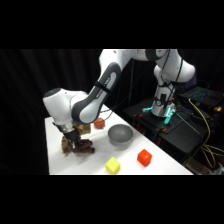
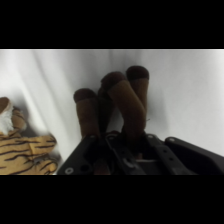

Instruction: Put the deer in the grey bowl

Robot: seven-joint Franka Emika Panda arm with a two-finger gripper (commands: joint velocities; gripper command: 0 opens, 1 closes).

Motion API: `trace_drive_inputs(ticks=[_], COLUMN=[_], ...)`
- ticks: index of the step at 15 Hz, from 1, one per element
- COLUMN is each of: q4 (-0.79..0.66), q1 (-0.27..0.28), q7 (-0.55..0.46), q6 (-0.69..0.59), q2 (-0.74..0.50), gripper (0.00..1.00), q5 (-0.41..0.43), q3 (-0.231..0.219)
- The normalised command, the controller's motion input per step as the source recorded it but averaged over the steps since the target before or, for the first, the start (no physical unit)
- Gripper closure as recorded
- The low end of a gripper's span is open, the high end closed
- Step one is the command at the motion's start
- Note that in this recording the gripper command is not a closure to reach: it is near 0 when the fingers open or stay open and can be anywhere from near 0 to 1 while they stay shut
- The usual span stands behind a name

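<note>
Hand [image 1: 75, 141] is down on the deer [image 1: 80, 147] near the desk's [image 1: 165, 162] left edge; can't tell if it's clamped or apart. Grey bowl [image 1: 120, 135] sits mid-desk, w/ nothing in it. Risk: only the legs [image 2: 127, 102] get caught, so the soft deer slips out mid-carry. Striped tiger [image 2: 25, 150] lies just beside and could snag.

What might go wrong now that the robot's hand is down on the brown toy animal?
The hand sits right on the deer, near its stubby legs, so a hold on a leg alone might slip as it lifts. The striped tan plush lies close beside it and could get nudged or dragged along. The grey bowl is some way off across the table, so a loose deer might drop short of it.
</note>
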Motion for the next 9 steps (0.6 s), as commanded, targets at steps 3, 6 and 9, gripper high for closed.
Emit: trace_drive_inputs(ticks=[3,6,9], q4=[-0.49,-0.55,-0.78], q1=[0.028,0.046,0.076], q7=[0.0,0.04,0.1], q6=[-0.21,-0.25,-0.12], q2=[-0.73,-0.75,-0.82], gripper=[0.27,0.27,0.27], q5=[0.029,-0.018,-0.082], q3=[-0.06,-0.07,-0.073])
